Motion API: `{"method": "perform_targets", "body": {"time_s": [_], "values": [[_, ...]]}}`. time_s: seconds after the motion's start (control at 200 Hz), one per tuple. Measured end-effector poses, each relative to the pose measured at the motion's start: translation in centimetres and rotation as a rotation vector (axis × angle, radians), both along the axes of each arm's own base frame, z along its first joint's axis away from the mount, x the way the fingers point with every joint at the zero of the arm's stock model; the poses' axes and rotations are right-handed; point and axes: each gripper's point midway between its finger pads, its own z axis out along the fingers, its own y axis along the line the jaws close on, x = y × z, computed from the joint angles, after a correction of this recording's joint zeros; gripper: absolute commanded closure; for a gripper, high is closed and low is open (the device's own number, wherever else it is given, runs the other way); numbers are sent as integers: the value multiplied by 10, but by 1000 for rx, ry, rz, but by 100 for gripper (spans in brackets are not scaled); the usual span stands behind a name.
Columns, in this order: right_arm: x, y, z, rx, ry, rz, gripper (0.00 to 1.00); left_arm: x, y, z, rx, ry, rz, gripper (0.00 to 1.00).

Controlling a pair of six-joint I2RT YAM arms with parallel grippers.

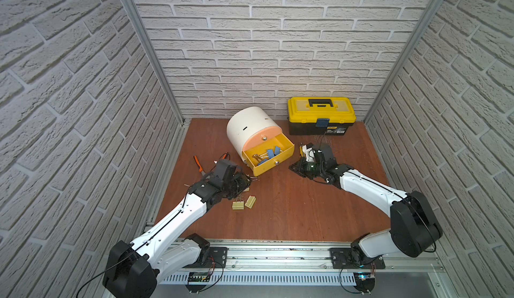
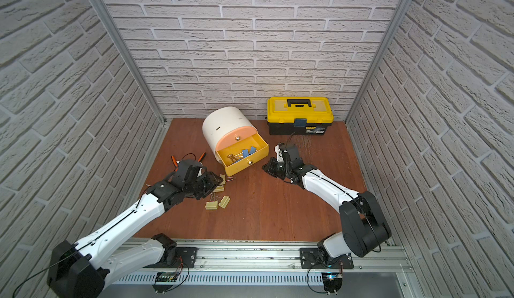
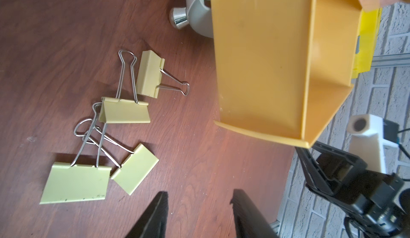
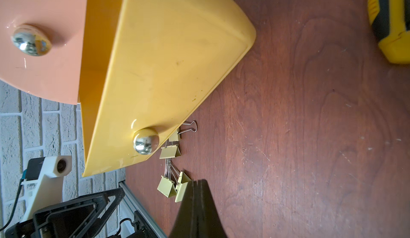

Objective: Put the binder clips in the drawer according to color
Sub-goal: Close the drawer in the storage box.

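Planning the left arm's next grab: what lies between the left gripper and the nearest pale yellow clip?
Only bare wood. In the left wrist view the left gripper, jaws apart, stands short of the nearest yellow clip.

A yellow-and-black toolbox (image 1: 321,116) stands shut against the far brick wall (image 1: 264,46), right of centre. Orange-handled pliers (image 1: 198,163) lie on the brown wooden table (image 1: 292,207), left.

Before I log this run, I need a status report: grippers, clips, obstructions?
Left gripper jaws open, empty, near four pale yellow clips on table. Right gripper shut, empty. Yellow drawer open, blue clips inside. Nothing blocking.
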Motion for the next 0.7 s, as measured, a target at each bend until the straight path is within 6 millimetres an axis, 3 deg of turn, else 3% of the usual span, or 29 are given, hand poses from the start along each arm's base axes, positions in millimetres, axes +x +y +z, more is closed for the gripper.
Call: {"method": "perform_targets", "body": {"time_s": [0.125,0.43,0.7], "values": [[4,7,-3,7,10,2,98,1,0,1,1,-5,4,47],[20,28,12,41,-36,14,98,6,13,5,-2,-14,44,47],[37,38,8,48,-29,9,98,9,26,12,-6,-20,81,47]]}}
